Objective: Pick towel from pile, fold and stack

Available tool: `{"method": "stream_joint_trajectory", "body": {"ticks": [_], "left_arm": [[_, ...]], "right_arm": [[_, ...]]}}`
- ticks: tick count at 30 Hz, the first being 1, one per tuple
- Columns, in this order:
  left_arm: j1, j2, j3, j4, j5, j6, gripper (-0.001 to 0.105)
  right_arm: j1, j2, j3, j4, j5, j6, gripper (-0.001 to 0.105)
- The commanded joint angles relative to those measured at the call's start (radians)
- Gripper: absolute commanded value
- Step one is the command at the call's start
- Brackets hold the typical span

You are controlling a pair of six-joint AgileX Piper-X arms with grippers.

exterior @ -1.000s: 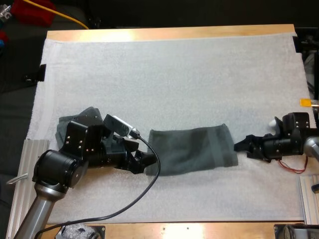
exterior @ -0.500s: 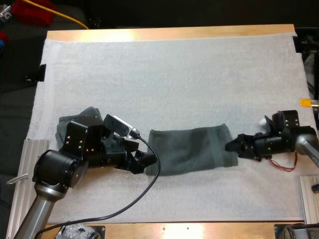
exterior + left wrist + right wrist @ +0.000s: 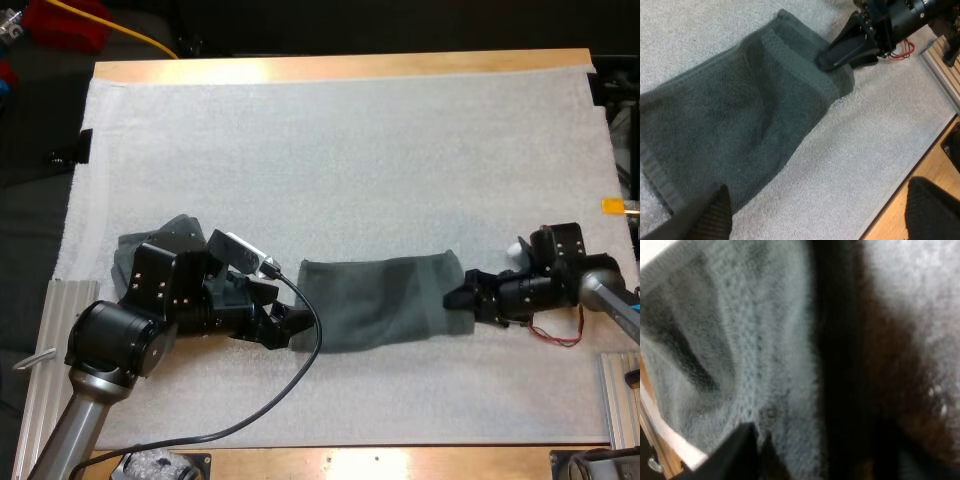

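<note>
A dark grey-green towel (image 3: 385, 300), folded into a long strip, lies flat across the middle of the white mat (image 3: 350, 150). My left gripper (image 3: 285, 328) sits high above the strip's left end, open, fingers apart with nothing between them (image 3: 820, 210). My right gripper (image 3: 457, 300) is at the strip's right end, touching the middle of that end. Seen from the right wrist, the towel's pile (image 3: 740, 340) is very close against that gripper. A crumpled towel (image 3: 135, 250) lies at the left, partly hidden under my left arm.
The mat's far half and the near strip in front of the towel are bare. Metal rails (image 3: 45, 340) run along the table's left and right (image 3: 620, 400) near edges. The wooden front edge (image 3: 900, 220) is well in front of my left gripper.
My right gripper has slid left from just off the towel's right end onto the middle of that end. The left arm and the towel have stayed still.
</note>
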Motion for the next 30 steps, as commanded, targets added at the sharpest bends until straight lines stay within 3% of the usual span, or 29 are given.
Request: {"method": "stream_joint_trajectory", "body": {"ticks": [1,7,22,30], "left_arm": [[0.000,-0.004,-0.005,0.003,0.006,-0.009,0.070],[0.000,-0.004,-0.005,0.008,0.044,-0.009,0.070],[0.000,-0.004,-0.005,0.019,0.065,-0.009,0.070],[0.000,-0.004,-0.005,0.019,0.065,-0.009,0.070]], "right_arm": [[0.006,0.014,0.013,0.024,0.014,0.010,0.035],[0.006,0.001,0.013,0.053,0.071,0.012,0.000],[0.006,-0.262,0.010,0.241,0.543,-0.115,0.002],[0.006,-0.340,-0.030,0.331,0.716,-0.155,0.002]]}}
